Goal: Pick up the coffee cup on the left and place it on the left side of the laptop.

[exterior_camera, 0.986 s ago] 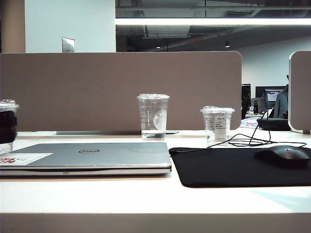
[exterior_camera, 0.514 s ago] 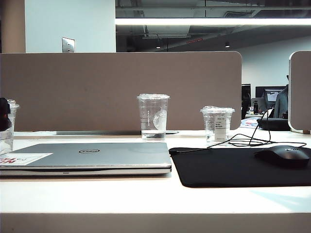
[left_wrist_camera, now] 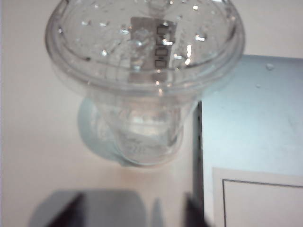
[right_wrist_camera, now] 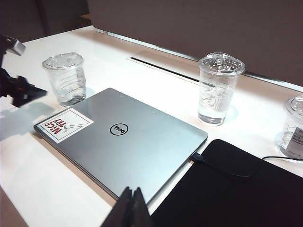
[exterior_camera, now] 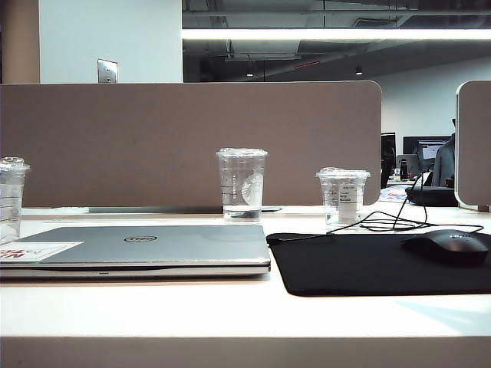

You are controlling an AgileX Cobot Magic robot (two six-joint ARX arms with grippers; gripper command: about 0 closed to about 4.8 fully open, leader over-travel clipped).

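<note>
Coffee cup [exterior_camera: 9, 201]: upright on the white desk [exterior_camera: 230, 310], lid on, just off the laptop's left edge beside the stickered corner; nothing grips it.
Laptop [exterior_camera: 146, 247]: shut, flat on the desk.
My left gripper [right_wrist_camera: 21, 87]: clear of the cup, near it on the side away from the laptop; the jaws are parted.
My right gripper [right_wrist_camera: 131, 208]: fingers pressed together, empty, in front of the laptop's near edge.
Behind: taller logo cup [exterior_camera: 242, 184].

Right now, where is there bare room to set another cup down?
Bare: the front strip of the desk before the laptop and mouse mat. Crowded: the left end, with the coffee cup and left gripper; right gripper hovers in front of the laptop.
</note>
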